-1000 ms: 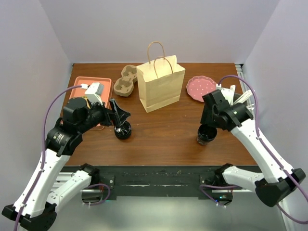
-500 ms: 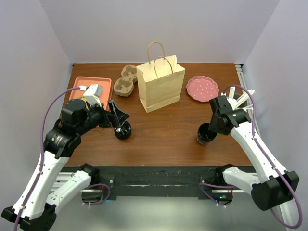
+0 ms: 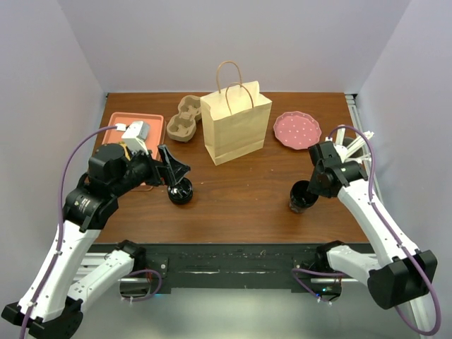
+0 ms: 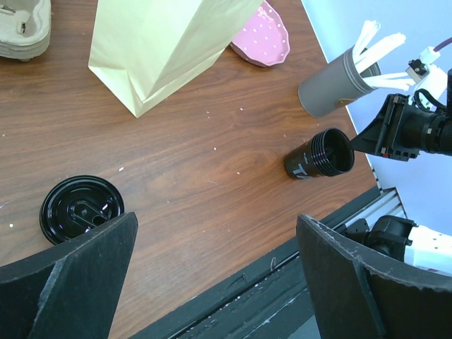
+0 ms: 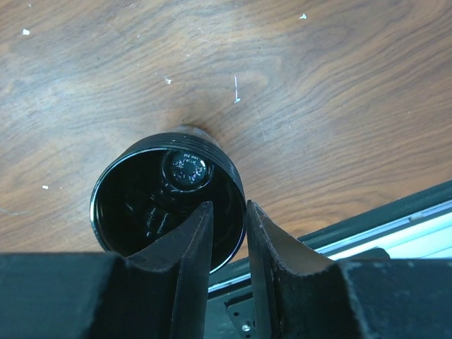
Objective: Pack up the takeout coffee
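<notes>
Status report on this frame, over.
Left fingers wide open near black lid. Right fingers straddle rim of lidless coffee cup, grip unconfirmed. Paper bag upright, path unobstructed.

Nothing legible anywhere. The coffee cup standing open on the surface has a white mark on its side in the left wrist view. It could be part of a letter or logo, too small to read. In the right wrist view, a round embossed stamp sits inside the cup's bottom, its characters too fine to make out.
</notes>
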{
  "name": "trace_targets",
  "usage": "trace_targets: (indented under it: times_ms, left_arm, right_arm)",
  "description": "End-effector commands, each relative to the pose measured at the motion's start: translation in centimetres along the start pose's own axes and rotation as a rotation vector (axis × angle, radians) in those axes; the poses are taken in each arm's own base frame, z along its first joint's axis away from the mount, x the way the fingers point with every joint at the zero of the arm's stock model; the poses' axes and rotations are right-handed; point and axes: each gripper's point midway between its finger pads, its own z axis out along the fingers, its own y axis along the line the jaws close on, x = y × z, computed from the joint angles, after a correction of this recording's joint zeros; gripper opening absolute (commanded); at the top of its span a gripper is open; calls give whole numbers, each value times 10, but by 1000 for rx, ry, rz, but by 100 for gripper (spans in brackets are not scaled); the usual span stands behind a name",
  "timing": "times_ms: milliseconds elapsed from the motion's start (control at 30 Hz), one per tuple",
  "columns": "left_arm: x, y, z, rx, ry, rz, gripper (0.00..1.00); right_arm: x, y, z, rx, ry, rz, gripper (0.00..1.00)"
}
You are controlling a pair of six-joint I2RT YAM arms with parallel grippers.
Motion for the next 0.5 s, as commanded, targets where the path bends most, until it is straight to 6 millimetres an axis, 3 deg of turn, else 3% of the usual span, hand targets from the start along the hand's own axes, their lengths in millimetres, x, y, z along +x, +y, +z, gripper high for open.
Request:
trace_targets:
  times_ms: [0,167,467]
  left_arm:
    - [-16,-12,-7,33,-48,-7,100]
    - [-14,-11,-5,34,-40,-7,100]
    - [-17,-11,-2,28,-40,9,100]
  right_arm:
    - [-5,-3,5,31,-15,29,30]
    - [-5,-4,8,45,-10,34,30]
    - [-6,-8,11,70,-13,50,20]
